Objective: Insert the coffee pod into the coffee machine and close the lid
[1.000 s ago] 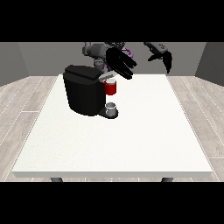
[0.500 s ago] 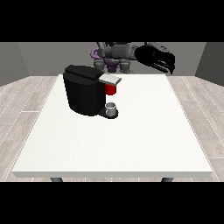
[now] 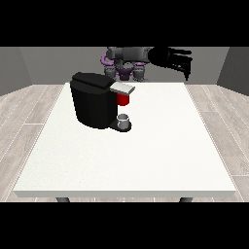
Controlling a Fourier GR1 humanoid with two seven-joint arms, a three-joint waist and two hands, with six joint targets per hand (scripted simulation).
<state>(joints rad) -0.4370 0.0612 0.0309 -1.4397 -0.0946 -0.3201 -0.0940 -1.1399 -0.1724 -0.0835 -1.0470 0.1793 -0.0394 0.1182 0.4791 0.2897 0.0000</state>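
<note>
**Coffee machine on the table, one hand raised at the far edge**

Grey walls and a pale wood-plank floor surround the large white table that fills most of my front view. On the table's far part, toward the view's left, I see the black coffee machine. Its silver-grey lid juts out toward the view's right from the machine's top, lying roughly level. Directly beneath that lid I see a red part, which I take to be the coffee pod seated in the brew head, though I cannot tell how far in it sits. Below it, on the machine's black base, stands a small grey cup.

Behind the table's far edge I see the robot's torso, small at the top of the view. The hand at the view's right hangs in the air above the table's far right corner, well apart from the coffee machine, touching nothing. Its fingers appear to point roughly level toward the view's right, with nothing between them, but they are too small and dark for me to say whether they are straight or curled. I cannot make out the other hand anywhere.
</note>
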